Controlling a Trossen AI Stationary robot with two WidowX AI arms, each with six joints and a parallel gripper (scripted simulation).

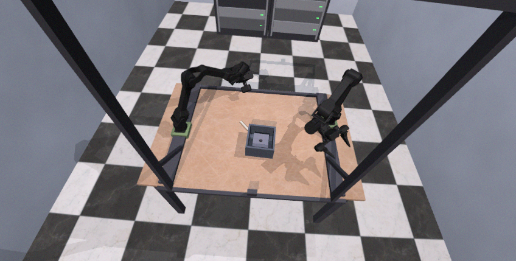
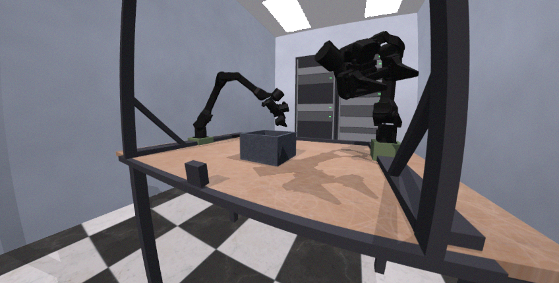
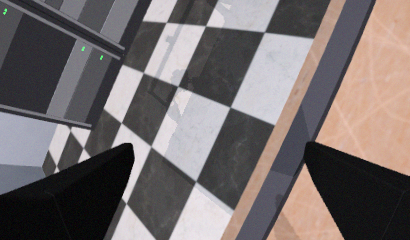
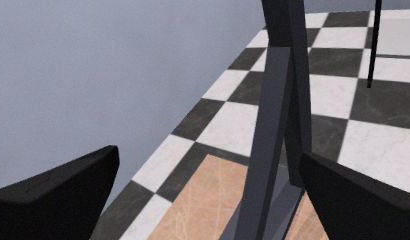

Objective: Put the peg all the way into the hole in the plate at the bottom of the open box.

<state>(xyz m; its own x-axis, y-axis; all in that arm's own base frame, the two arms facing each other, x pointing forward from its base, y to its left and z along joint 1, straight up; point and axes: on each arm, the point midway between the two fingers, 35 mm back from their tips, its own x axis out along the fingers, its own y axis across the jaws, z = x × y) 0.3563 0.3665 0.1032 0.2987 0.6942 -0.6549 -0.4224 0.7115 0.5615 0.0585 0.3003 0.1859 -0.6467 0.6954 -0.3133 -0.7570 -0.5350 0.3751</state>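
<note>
A small white peg (image 1: 243, 125) lies flat on the table just left of and behind the open dark box (image 1: 260, 140). Inside the box a grey plate with a hole (image 1: 260, 139) sits at the bottom. The box also shows in the exterior view (image 2: 267, 147), where the peg is hidden. My left gripper (image 1: 246, 87) (image 3: 219, 150) is open and empty, high over the table's far edge. My right gripper (image 1: 334, 142) (image 4: 211, 158) is open and empty, raised at the right side of the table and pointing outward.
A dark frame rail (image 1: 253, 92) runs round the table, with tall posts at the front corners (image 1: 90, 73). A small dark block (image 2: 196, 173) stands on the front rail. Server racks (image 1: 271, 12) stand behind the table. One post is close before my right gripper (image 4: 211, 158).
</note>
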